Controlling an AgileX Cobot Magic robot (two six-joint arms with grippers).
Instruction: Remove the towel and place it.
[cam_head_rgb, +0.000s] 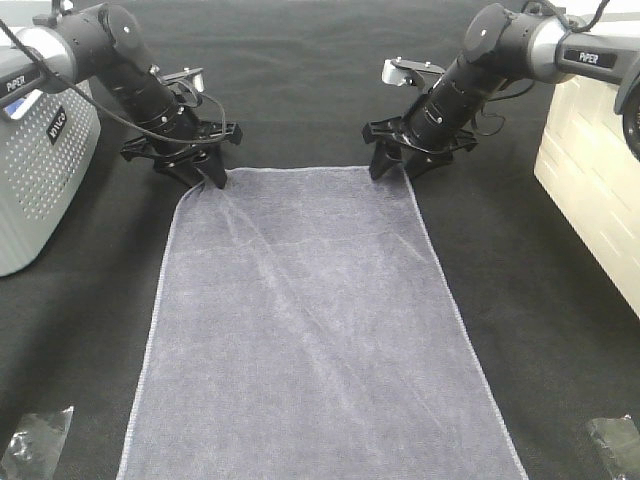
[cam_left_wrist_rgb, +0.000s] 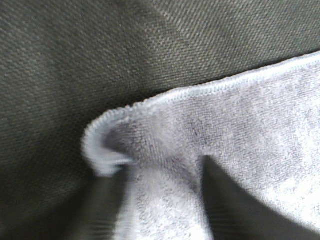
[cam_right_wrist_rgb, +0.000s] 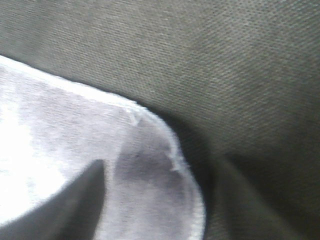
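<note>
The grey-lavender towel (cam_head_rgb: 320, 330) lies spread flat on the black cloth, its long side running from the far middle toward the near edge. My left gripper (cam_head_rgb: 203, 180) is down on the towel's far left corner. In the left wrist view its dark fingers (cam_left_wrist_rgb: 225, 205) straddle the towel corner (cam_left_wrist_rgb: 165, 130), whose hem curls up against one finger; the left gripper (cam_left_wrist_rgb: 165, 200) is partly closed with a gap left. My right gripper (cam_head_rgb: 397, 172) stands over the far right corner. The right wrist view shows the right gripper (cam_right_wrist_rgb: 155, 200) wide apart around that towel corner (cam_right_wrist_rgb: 150, 150).
A grey perforated box (cam_head_rgb: 40, 170) stands at the left edge and a cream-white container (cam_head_rgb: 590, 190) at the right. The black cloth (cam_head_rgb: 300, 70) covers the table. Small crumpled clear plastic pieces lie at the near left (cam_head_rgb: 35, 440) and near right (cam_head_rgb: 615, 440) corners.
</note>
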